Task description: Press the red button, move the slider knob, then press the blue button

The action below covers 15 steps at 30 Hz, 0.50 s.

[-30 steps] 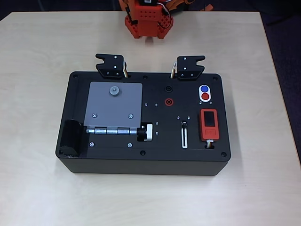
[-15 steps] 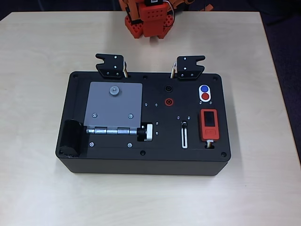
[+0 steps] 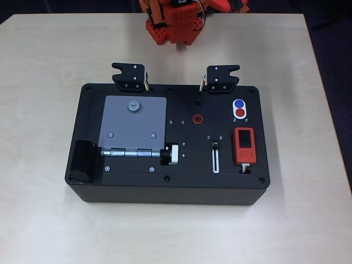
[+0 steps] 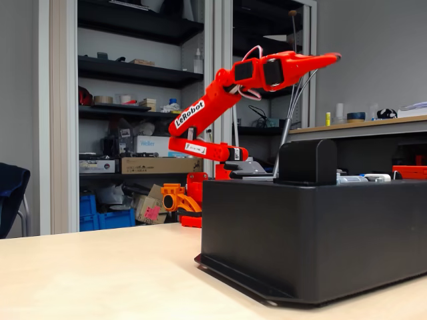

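Note:
The red button (image 3: pixel 240 113) and the blue button (image 3: pixel 238 103) share a white oval on the right of the black box (image 3: pixel 137 187), blue on the far side. The slider knob (image 3: pixel 215 146) sits at the far end of its white-rimmed slot (image 3: pixel 215 159), left of an orange-red block (image 3: pixel 244 146). In the fixed view the orange arm is raised behind the box (image 4: pixel 320 240). Its gripper (image 4: pixel 333 58) points right, high above the box top. The jaws look shut with nothing between them.
On the box's left are a grey hinged plate (image 3: pixel 132 125), a silver knurled knob (image 3: pixel 173 154) and a black cylinder (image 3: pixel 83 160). Two black clips (image 3: pixel 131 76) (image 3: pixel 221 78) stand at its far edge. A red socket (image 3: pixel 196 118) lies mid-box. The arm base (image 3: pixel 173 25) is beyond.
The arm's orange parts at the top edge of the overhead view have shifted a little. Nothing on the box has moved.

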Motion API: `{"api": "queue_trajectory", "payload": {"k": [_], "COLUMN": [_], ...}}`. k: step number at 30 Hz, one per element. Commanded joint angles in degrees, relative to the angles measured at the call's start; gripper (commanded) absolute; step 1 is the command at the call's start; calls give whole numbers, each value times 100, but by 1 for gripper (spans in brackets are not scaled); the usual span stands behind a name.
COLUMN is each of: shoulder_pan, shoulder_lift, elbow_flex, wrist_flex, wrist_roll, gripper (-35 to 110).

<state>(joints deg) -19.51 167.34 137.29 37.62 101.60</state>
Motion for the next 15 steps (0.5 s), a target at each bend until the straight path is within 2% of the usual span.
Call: {"api": "queue_trajectory", "payload": {"k": [1, 5, 11, 15], "shoulder_pan": [-35, 123, 316, 352], "shoulder_lift": [-422, -1116, -2241, -2997], "elbow_flex": [-475, -967, -1573, -2145], "wrist_flex": [729, 1582, 1907, 2048], "wrist_roll": [-132, -325, -598, -729], "gripper": [1, 1, 1, 15]}}
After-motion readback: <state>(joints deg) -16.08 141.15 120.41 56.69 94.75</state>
